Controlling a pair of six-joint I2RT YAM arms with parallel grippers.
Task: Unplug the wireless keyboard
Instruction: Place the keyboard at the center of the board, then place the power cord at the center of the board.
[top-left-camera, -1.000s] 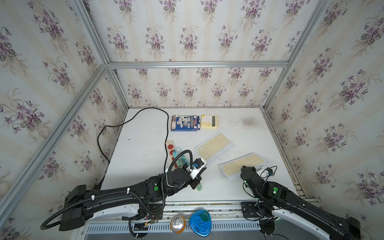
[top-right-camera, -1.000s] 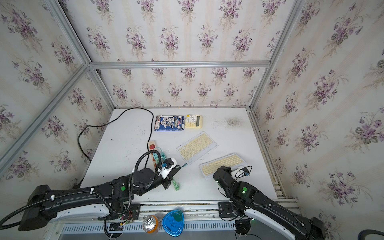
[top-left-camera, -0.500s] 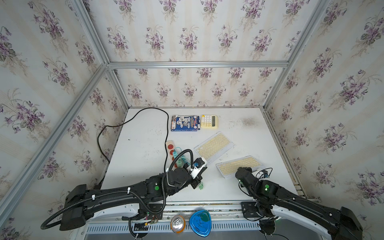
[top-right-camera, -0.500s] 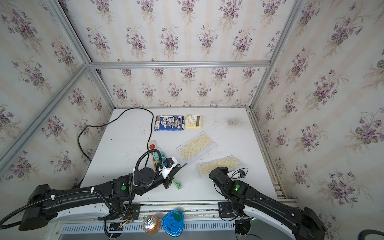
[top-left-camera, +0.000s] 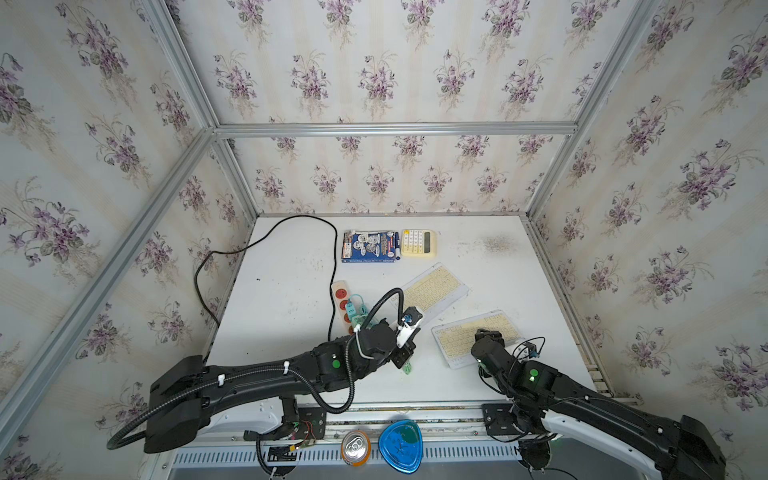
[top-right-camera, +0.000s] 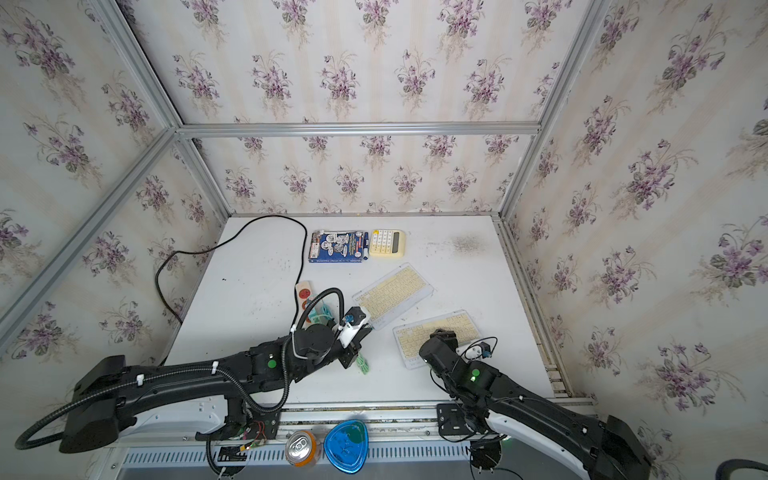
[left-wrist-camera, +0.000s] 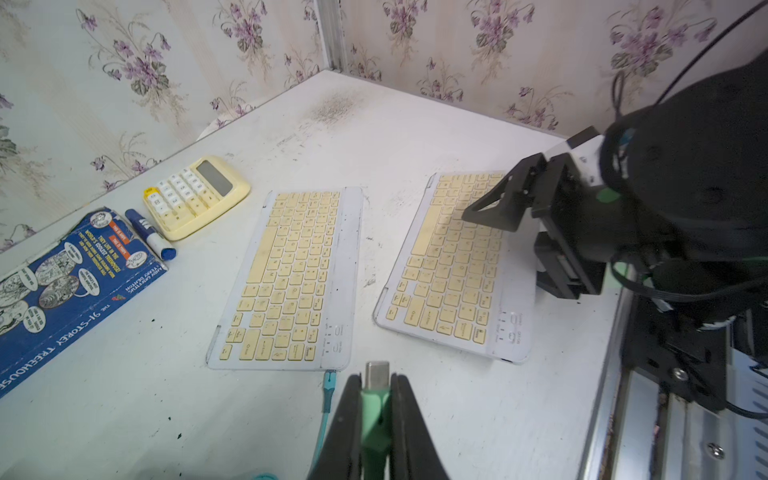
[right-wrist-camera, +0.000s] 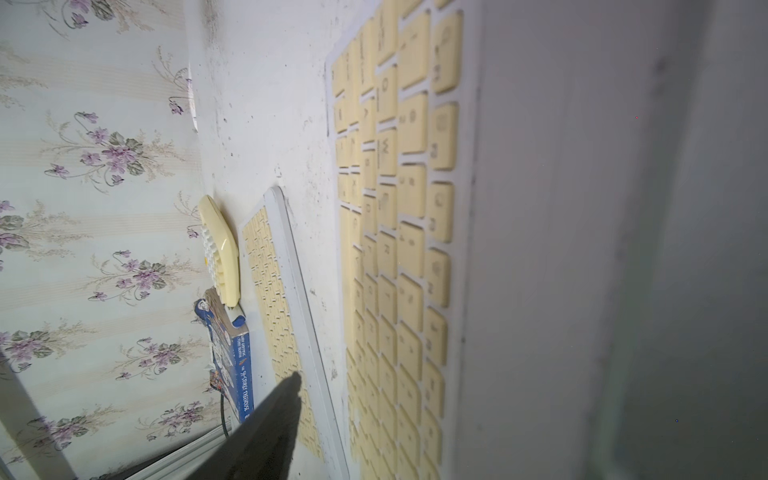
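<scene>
Two wireless keyboards lay flat on the white surface (top-left-camera: 291, 299): the nearer keyboard (top-left-camera: 459, 341) and the farther keyboard (top-left-camera: 434, 286). The left gripper (left-wrist-camera: 376, 384) was clamped on the green USB-C plug (left-wrist-camera: 376, 415), held clear of both. The right gripper (top-left-camera: 490, 336) stood over the nearer keyboard, jaws apart. A teal cable (left-wrist-camera: 328, 388) entered the farther keyboard.

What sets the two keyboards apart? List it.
The far keyboard has a teal cable meeting its corner; the near keyboard has none: a green plug sits gripped in the left pincer. The open right pincer hangs over the near keyboard; no pincer is over the far keyboard. Both are white with yellow keys, flat on the table.
</scene>
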